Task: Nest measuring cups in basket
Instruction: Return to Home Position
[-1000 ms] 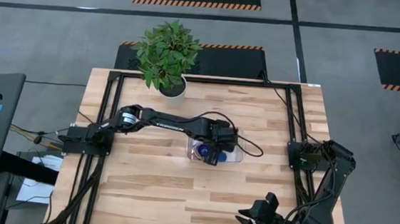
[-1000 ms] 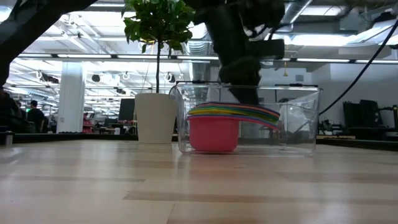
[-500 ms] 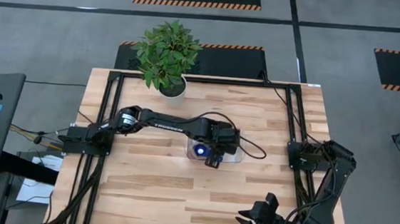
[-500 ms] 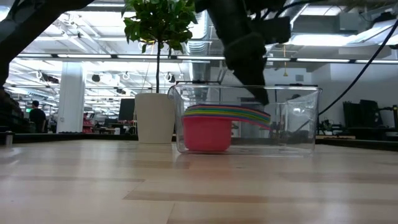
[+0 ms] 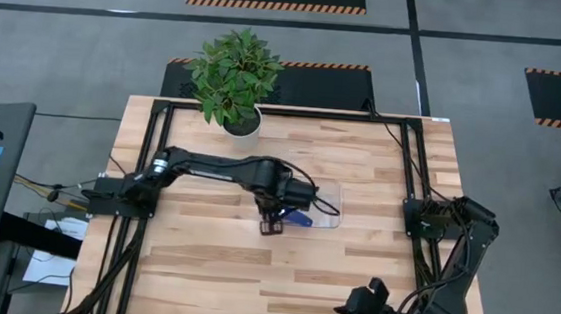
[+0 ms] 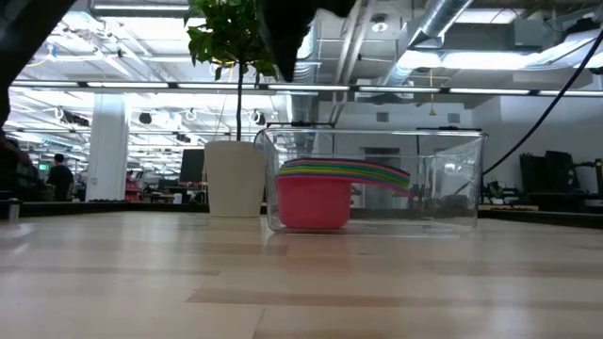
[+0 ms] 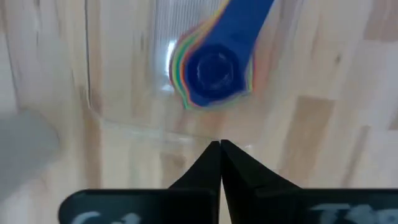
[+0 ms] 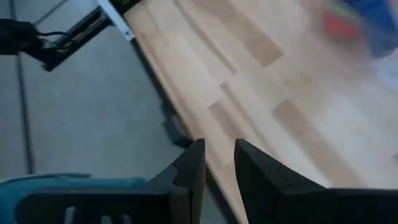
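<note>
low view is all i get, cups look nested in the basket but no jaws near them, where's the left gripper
Observer: The high view shows the left gripper raised over the basket's near edge, at its left end.
Operator: holding anything
Observer: No. The left wrist view shows its jaws shut on nothing, with the measuring cups nested in the basket, dark blue on top.
Operator: and the right arm
Observer: The right gripper is folded back by the table's near right corner, jaws slightly open.
</note>
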Controlling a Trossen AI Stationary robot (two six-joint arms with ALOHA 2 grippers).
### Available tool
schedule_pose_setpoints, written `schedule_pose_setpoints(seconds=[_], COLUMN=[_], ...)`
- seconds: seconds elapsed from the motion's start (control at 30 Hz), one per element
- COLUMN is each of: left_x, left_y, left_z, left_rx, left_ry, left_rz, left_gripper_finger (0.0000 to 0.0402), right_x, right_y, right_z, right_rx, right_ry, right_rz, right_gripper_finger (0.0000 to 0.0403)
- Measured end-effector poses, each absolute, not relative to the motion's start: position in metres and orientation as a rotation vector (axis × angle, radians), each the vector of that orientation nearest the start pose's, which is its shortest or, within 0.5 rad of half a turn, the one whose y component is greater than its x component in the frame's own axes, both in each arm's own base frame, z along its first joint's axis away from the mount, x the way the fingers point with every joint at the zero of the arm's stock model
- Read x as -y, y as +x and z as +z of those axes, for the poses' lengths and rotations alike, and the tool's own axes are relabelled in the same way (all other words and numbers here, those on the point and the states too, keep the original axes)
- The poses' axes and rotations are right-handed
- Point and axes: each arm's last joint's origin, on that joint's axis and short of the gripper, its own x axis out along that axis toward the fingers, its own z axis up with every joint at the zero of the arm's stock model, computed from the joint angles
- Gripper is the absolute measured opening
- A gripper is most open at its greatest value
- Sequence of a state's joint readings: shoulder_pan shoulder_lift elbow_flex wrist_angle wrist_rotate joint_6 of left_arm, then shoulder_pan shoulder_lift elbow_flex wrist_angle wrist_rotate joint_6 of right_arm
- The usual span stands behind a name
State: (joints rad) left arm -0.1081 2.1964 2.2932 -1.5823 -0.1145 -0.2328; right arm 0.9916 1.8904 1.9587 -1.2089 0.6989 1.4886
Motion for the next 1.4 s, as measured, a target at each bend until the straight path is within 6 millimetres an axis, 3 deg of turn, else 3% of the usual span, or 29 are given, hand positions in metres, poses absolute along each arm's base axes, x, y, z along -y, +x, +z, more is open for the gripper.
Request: schedule_pose_setpoints(seconds=[0.07,0.17,0.27,0.43,0.53,0.63,0.73,0.8,0.9,0.97,1.13,1.2,1.27,1.4], left_x=[0.049,0.062,0.075,0.097,0.104,0.109,0.115,0.117,0.115,0.115,0.103,0.093,0.086,0.073], left_y=[0.415,0.413,0.399,0.394,0.393,0.393,0.379,0.353,0.298,0.264,0.199,0.178,0.163,0.139], left_z=[0.312,0.325,0.330,0.330,0.335,0.333,0.336,0.348,0.374,0.374,0.354,0.335,0.312,0.283], left_rx=[-1.423,-1.329,-1.430,-1.499,-1.476,-1.445,-1.471,-1.462,-1.346,-1.240,-0.779,-0.684,-0.639,-0.452], left_ry=[-0.098,-0.188,-0.276,-0.382,-0.416,-0.283,-0.216,-0.174,-0.088,-0.071,-0.242,-0.299,-0.337,-0.336], left_rz=[0.214,0.185,0.137,-0.150,-0.227,-0.346,-0.447,-0.466,-0.400,-0.397,-0.570,-0.586,-0.580,-0.602], left_gripper_finger=[0.0000,0.0000,0.0000,0.0000,0.0000,0.0000,0.0000,0.0000,0.0000,0.0000,0.0000,0.0000,0.0000,0.0000], right_x=[-0.309,-0.307,-0.304,-0.285,-0.276,-0.265,-0.262,-0.266,-0.273,-0.276,-0.271,-0.261,-0.247,-0.200], right_y=[0.225,0.228,0.233,0.230,0.225,0.217,0.207,0.202,0.193,0.191,0.200,0.205,0.209,0.201], right_z=[0.350,0.347,0.347,0.386,0.410,0.433,0.439,0.435,0.432,0.433,0.414,0.400,0.381,0.332], right_rx=[-0.723,-0.760,-0.750,-0.652,-0.579,-0.505,-0.498,-0.522,-0.531,-0.512,-0.461,-0.404,-0.328,-0.195], right_ry=[0.560,0.414,0.290,0.317,0.262,0.178,0.013,-0.077,-0.145,-0.197,-0.263,-0.241,-0.169,0.005], right_rz=[-0.304,-0.259,-0.229,-0.121,-0.023,0.068,0.134,0.164,0.207,0.235,0.328,0.419,0.500,0.506], right_gripper_finger=[0.0111,0.0111,0.0111,0.0111,0.0111,0.0111,0.0111,0.0111,0.0111,0.0111,0.0111,0.0111,0.0111,0.0111])
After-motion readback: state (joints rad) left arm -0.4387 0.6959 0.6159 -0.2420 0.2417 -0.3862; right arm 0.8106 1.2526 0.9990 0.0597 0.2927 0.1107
